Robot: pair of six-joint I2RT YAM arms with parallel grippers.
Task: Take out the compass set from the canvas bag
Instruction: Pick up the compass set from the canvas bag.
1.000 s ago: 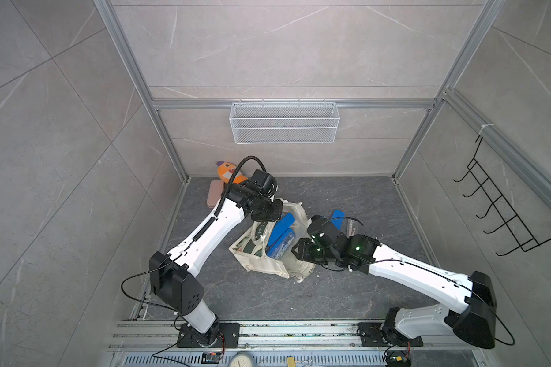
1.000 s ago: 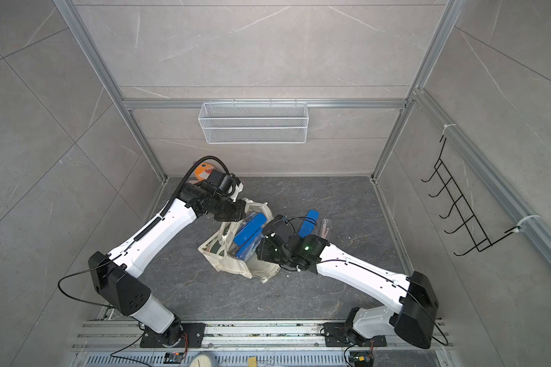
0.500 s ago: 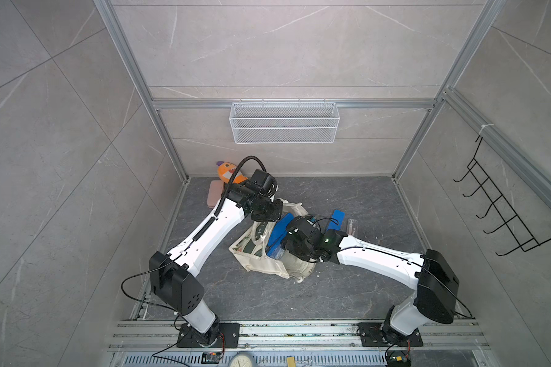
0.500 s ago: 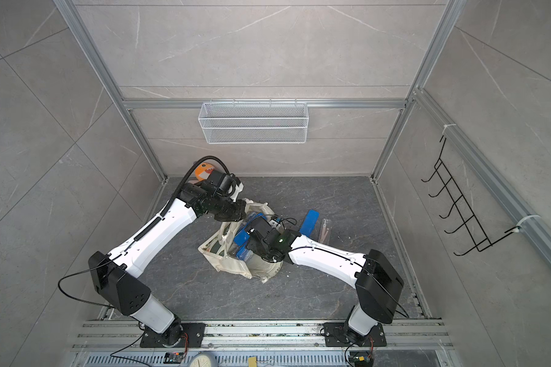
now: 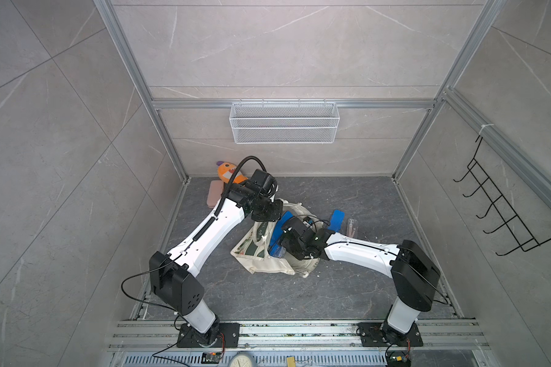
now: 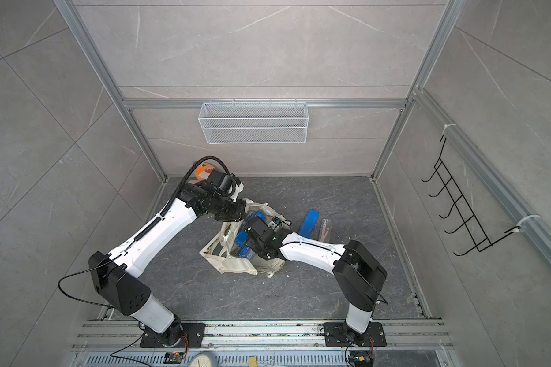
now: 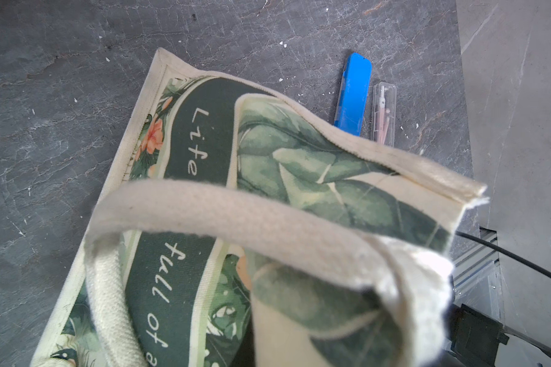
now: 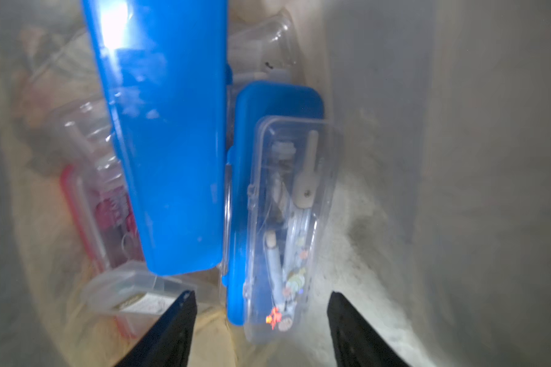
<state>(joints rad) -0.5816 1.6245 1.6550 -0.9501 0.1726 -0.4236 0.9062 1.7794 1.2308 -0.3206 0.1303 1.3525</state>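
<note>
1. Placement: the canvas bag [image 5: 261,263] lies slumped on the dark grey floor [image 5: 331,292] between the two arms, with its mouth gaping upward. The left wrist view shows its printed side, green leaves and white script.
2. Left side: the left gripper [image 5: 272,212] is clamped tight on the bag's far rim and holds that edge up off the floor. A cloth handle [image 7: 236,216] arcs across its wrist view.
3. Right side: the right gripper [image 8: 261,294] is down inside the bag's mouth, its fingers [image 8: 172,327] spread wide and closed on nothing.
4. Target: the compass set [image 8: 283,222] — a clear case with a compass showing through the lid — lies inside the bag on top of a small blue box [image 8: 277,98]. Its near end sits between the right fingertips, and no contact shows.
5. Neighbours in the bag: a long blue case [image 8: 163,143] stands just beside the compass set. Other clear cases behind it are too blurred to identify.
6. Outside: on the floor beyond the bag, a loose blue case [image 7: 353,95] and a loose clear case [image 7: 384,111] with a pinkish compass inside lie side by side.
7. Surroundings: an orange toy [image 5: 228,170] and a flat pink pad [image 5: 215,193] sit in the back corner near the left arm. A wire basket [image 5: 283,124] hangs on the rear wall and a black hook rack [image 5: 497,216] on the side wall.
</note>
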